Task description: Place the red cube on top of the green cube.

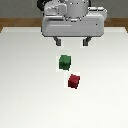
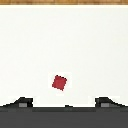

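The red cube [image 1: 74, 80] lies on the white table, nearer the front than the green cube [image 1: 64, 62], a short way toward the exterior view's right of it; the two are apart. My gripper [image 1: 73, 42] hangs above the table behind the green cube, its two dark fingers spread wide and empty. In the wrist view the red cube [image 2: 59, 82] shows between the two fingertips [image 2: 22, 102], a little above them in the picture. The green cube is out of the wrist view.
The white table [image 1: 30, 100] fills the scene. A brown wooden floor strip [image 1: 15, 24] runs along its far edge, also seen in the wrist view [image 2: 64, 2].
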You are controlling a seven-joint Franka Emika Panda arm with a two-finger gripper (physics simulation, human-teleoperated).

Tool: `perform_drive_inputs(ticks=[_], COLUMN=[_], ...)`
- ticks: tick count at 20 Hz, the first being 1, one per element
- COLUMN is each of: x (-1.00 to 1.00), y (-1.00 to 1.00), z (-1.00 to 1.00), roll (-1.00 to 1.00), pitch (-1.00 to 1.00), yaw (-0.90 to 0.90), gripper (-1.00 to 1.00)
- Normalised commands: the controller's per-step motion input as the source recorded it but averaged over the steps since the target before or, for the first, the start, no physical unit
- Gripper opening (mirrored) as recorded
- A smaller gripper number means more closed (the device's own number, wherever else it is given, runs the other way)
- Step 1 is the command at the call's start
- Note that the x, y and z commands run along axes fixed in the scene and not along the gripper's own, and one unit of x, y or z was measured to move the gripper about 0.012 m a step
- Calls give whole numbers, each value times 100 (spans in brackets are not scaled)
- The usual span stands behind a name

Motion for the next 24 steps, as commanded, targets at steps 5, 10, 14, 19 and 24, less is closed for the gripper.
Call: perform_drive_inputs(ticks=[5, 10, 14, 19, 24], x=[-20, 0, 0, 0, 20], y=[20, 0, 0, 0, 0], z=[0, -20, -75, -100, 0], roll=[0, 0, 0, 0, 0], pitch=[0, 0, 0, 0, 0], yaw=[0, 0, 0, 0, 0], gripper=[100, 100, 100, 100, 100])
